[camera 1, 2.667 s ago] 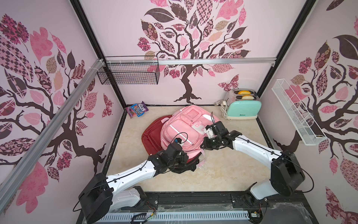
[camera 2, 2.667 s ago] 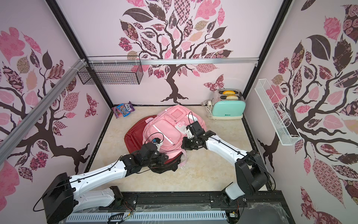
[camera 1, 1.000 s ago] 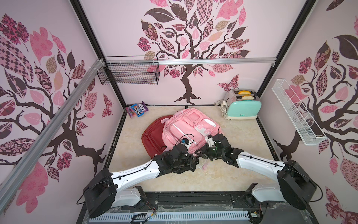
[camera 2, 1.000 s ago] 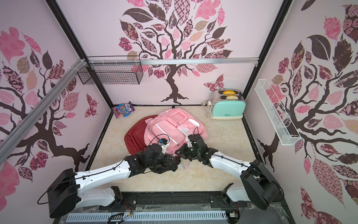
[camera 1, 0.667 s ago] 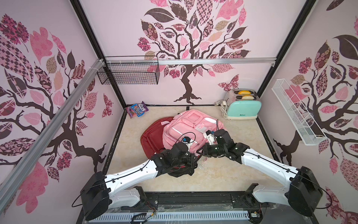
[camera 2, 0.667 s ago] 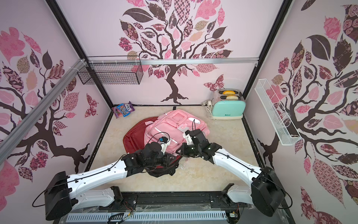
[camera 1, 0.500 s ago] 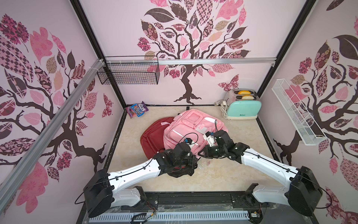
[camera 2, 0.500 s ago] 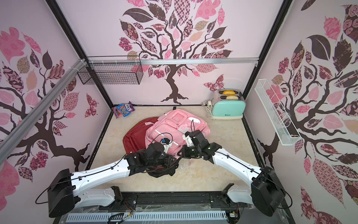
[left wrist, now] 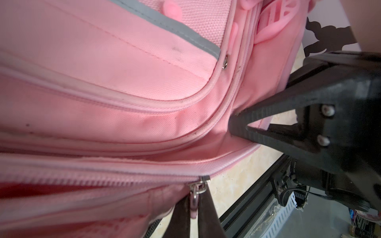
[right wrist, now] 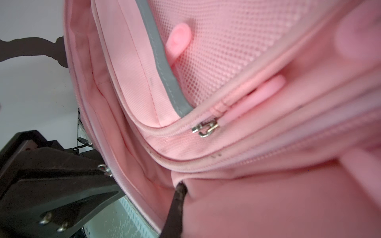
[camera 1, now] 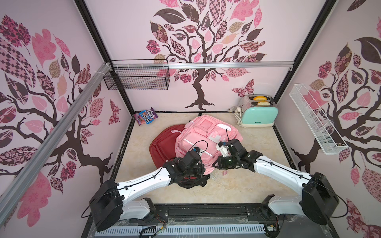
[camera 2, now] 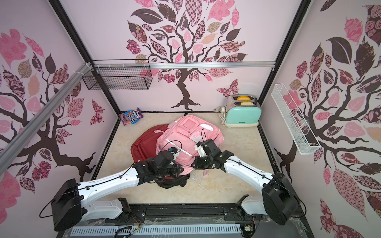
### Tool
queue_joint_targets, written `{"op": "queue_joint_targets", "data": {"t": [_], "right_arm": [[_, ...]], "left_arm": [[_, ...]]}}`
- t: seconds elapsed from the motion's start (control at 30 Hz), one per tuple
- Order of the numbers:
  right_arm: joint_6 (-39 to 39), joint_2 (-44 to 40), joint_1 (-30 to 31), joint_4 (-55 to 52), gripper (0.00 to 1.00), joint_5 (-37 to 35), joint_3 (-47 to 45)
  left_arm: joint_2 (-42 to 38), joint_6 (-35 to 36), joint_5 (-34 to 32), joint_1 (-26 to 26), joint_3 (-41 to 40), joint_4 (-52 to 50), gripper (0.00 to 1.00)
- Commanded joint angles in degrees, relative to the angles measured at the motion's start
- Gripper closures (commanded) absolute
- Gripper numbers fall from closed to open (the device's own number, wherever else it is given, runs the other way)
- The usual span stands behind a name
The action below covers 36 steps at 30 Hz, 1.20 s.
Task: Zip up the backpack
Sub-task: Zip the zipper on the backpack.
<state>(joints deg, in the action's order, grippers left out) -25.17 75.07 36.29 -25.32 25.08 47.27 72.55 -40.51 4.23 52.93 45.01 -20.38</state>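
pink backpack lies front-up mid-table, partly over a red bag. left claw is closed tight on the zip pull below the slider. right claw is likewise closed, pinching a fold of the pack's side fabric. risks noted: the small pull may slip from the jaws under a hard tug; if the fabric pinch gives, the pack would drag along with the zip; loose lining could catch in the slider.

My left gripper cut off at the frame edge in its wrist view, zipper pull half hidden between its fingers, my right gripper tip buried in a pink backpack fold, red bag half under it, tiny pink scrap too small to identify.
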Motion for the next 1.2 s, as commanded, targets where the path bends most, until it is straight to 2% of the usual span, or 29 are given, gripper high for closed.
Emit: {"op": "queue_joint_targets", "data": {"t": [0.0,0.23,0.4,0.5,0.57,0.63,0.73,0.77,0.83,0.97,1.17], "right_arm": [[4.4,-0.1,-1.9,-4.1,1.00,-1.5,0.6],[3.0,4.2,-5.8,-4.4,1.00,-2.1,3.4],[-1.3,6.8,-6.9,-5.5,1.00,-9.7,7.2],[-5.1,6.7,-7.2,-5.5,0.99,-12.0,7.6],[-8.3,5.6,-7.2,-3.9,0.88,-10.8,6.2],[-11.5,4.4,-7.2,-1.4,0.72,-8.5,3.9],[-15.8,3.4,-7.2,2.2,0.62,-3.6,0.2],[-17.5,2.9,-7.2,3.8,0.47,-1.7,-1.4],[-20.5,1.7,-7.2,6.8,0.35,1.0,-4.3],[-26.0,-0.6,-7.2,12.3,0.27,4.1,-9.5],[-32.9,-1.8,-6.9,22.3,0.25,6.0,-15.8]], "left_arm": [[-1.1,0.0,-5.8,-3.1,-1.9,-5.0,1.00],[-1.2,0.2,-5.3,-3.8,-2.1,-4.3,1.00],[0.8,-0.4,-3.3,-3.8,-2.7,-1.3,1.00],[3.1,-0.6,-1.0,-3.8,-3.2,2.7,1.00],[4.9,-0.5,1.5,-3.8,-3.2,5.5,1.00],[6.3,-0.5,3.8,-3.8,-3.2,8.3,1.00],[7.6,-0.9,6.1,-3.8,-3.9,12.6,1.00],[8.0,-1.0,7.0,-3.8,-4.2,14.1,1.00],[8.4,-1.2,8.0,-3.8,-4.9,16.4,1.00],[9.0,-1.4,9.0,-3.8,-5.4,18.3,1.00],[8.4,-1.2,9.7,-3.7,-6.1,18.9,1.00]]}}
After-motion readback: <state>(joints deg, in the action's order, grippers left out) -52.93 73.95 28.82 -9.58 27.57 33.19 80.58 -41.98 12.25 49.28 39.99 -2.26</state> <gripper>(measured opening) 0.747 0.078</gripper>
